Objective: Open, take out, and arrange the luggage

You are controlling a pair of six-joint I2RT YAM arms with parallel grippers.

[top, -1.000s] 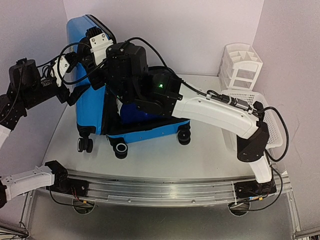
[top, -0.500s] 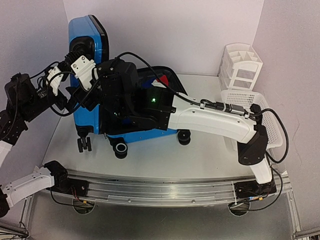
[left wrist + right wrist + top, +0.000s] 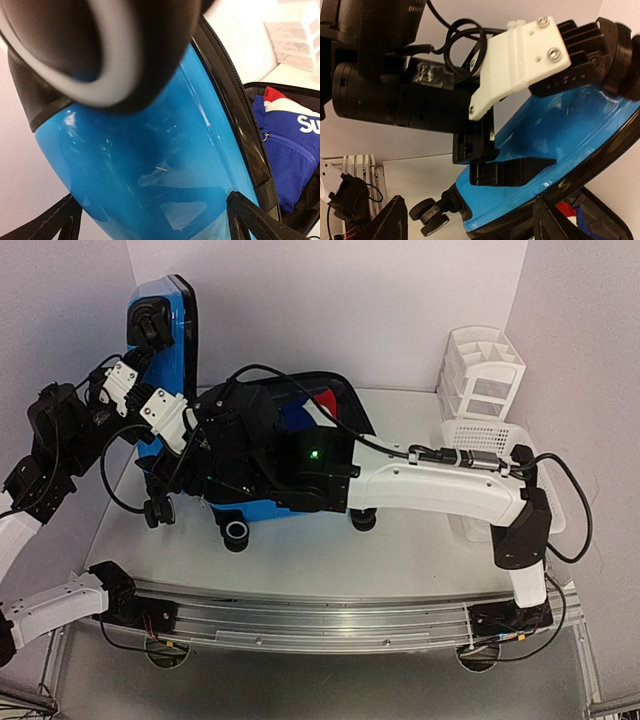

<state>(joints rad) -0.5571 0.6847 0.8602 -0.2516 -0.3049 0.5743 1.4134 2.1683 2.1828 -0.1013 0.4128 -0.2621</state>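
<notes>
The luggage (image 3: 165,150) was found opened, clothes (image 3: 285,150) not yet taken out, left fingers (image 3: 247,215) and right fingers (image 3: 394,220) spread, nothing grasped.

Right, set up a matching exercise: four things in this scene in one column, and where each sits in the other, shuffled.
Things:
1. suitcase lid
2. blue garment
3. white drawer organizer
4. white mesh basket

Places:
A. far right corner of the table
B. raised upright at the left
C. lying inside the open suitcase half
D. right side, just in front of the organizer

Pairs: 1-B, 2-C, 3-A, 4-D
</notes>
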